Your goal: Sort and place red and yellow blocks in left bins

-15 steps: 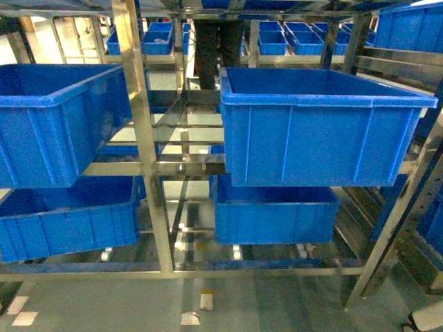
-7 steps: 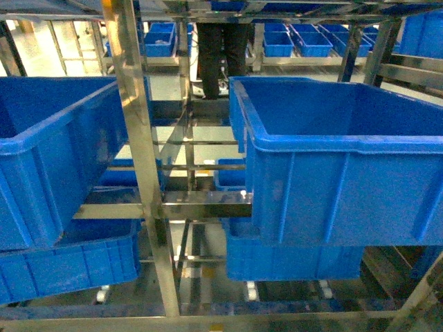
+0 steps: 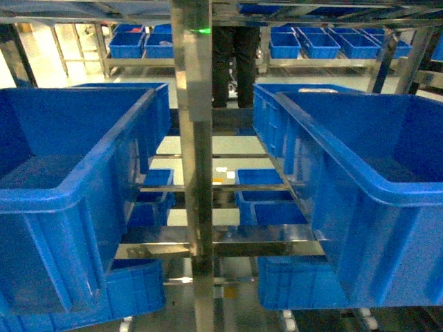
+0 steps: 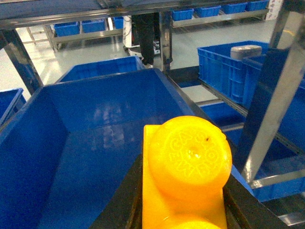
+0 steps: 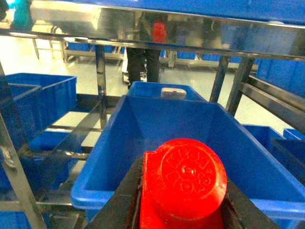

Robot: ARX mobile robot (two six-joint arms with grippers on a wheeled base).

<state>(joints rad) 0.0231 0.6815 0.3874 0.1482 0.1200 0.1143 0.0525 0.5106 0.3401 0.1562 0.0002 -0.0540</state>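
The yellow block (image 4: pixel 188 162), studs facing the camera, sits between the black fingers (image 4: pixel 119 202) of my left gripper (image 4: pixel 183 195), which is shut on it. It hangs over the near edge of a deep blue bin (image 4: pixel 95 100), the left bin (image 3: pixel 69 197) in the head view. In the right wrist view my right gripper (image 5: pixel 183 202) is shut on the red block (image 5: pixel 188 179), just short of the near rim of another blue crate (image 5: pixel 157 119), the right one (image 3: pixel 387 187) in the head view. Neither gripper shows in the head view.
A steel rack post (image 3: pixel 197 173) stands between the two crates, with crossbars (image 3: pixel 270 247) behind it. More blue crates sit on the lower shelf (image 3: pixel 138 294) and behind (image 4: pixel 224 67). A person's legs (image 3: pixel 232 62) stand beyond the rack.
The head view has closed in on the rack. Both crates now loom larger and fill the sides, and the post has shifted to the middle.
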